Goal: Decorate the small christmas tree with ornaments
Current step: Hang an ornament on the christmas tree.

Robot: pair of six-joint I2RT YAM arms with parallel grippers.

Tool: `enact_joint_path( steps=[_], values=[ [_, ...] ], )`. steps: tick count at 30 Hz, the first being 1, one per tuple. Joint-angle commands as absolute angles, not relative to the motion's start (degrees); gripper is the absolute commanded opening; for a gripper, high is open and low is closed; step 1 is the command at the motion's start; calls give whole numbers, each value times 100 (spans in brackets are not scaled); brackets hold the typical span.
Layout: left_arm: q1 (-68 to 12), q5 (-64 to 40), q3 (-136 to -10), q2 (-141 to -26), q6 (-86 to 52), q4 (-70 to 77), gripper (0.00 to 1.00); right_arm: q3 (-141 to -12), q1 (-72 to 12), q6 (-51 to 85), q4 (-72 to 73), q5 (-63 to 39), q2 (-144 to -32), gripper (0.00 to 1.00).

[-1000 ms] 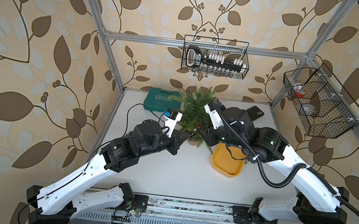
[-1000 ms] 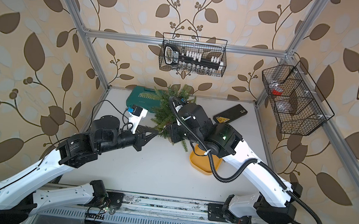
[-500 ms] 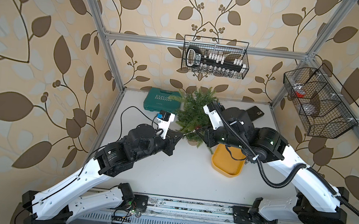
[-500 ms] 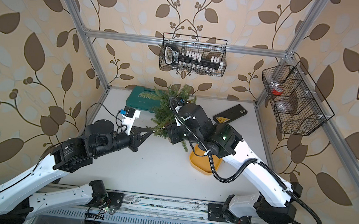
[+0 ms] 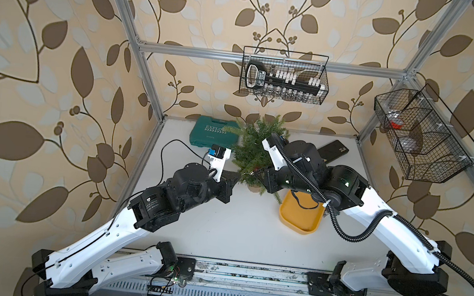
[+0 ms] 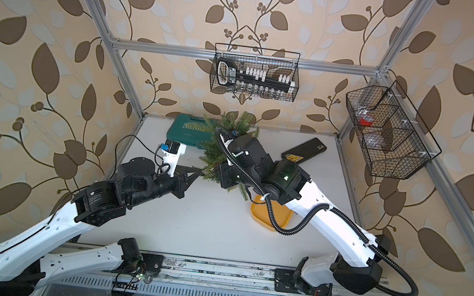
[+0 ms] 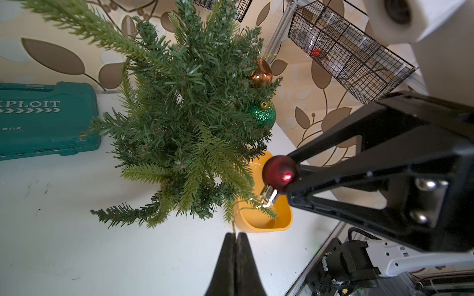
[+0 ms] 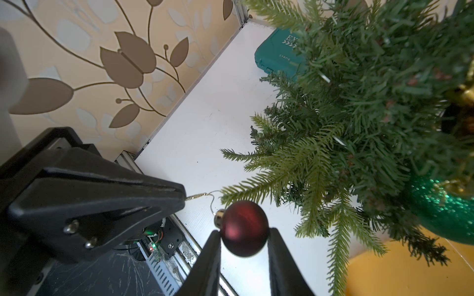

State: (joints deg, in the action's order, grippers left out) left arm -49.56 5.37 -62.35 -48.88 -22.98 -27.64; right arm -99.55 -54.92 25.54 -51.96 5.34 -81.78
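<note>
Red ornament (image 8: 243, 228) is being clamped by the right gripper (image 8: 244, 232) in the right wrist view, with the closed left gripper (image 8: 182, 197) pinching its loop (image 8: 197, 196). In the left wrist view, green ornament (image 7: 261, 115) and gold ornament (image 7: 261, 74) are hanging on the small christmas tree (image 7: 179, 102), its branches overhanging the yellow tray (image 7: 264, 226). In both top views, the tree is standing toward the worktop's (image 5: 221, 228) back edge.

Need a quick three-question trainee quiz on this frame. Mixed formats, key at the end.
1. How many baubles already hang on the small christmas tree?
2. True or false: the left gripper stands open.
3. The right gripper clamps: A) nothing B) the red bauble C) a tree branch.
Key: 1) Two: the green bauble and the gold bauble. 2) False; it is shut on the red bauble's loop. 3) B.
</note>
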Motion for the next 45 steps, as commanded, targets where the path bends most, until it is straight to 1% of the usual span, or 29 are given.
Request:
enact_joint_path(
  steps=[1, 24, 29, 45],
  values=[
    [-4983, 712, -6251, -4894, -2336, -2529, 0, -10199, -5521, 2568, -5134, 604, -8235, 30],
    [-4834, 712, -6267, -5207, -2319, -2428, 0, -10283, -5441, 2479, -5203, 1028, -8411, 30],
    [-4809, 712, -6262, -5310, -2327, -2407, 0, -10209, -5399, 2483, -5203, 1160, -8420, 30],
    [-4746, 662, -6196, -5483, -2329, -2393, 0, -9706, -5335, 2613, -5038, 1073, -8136, 30]
  ],
)
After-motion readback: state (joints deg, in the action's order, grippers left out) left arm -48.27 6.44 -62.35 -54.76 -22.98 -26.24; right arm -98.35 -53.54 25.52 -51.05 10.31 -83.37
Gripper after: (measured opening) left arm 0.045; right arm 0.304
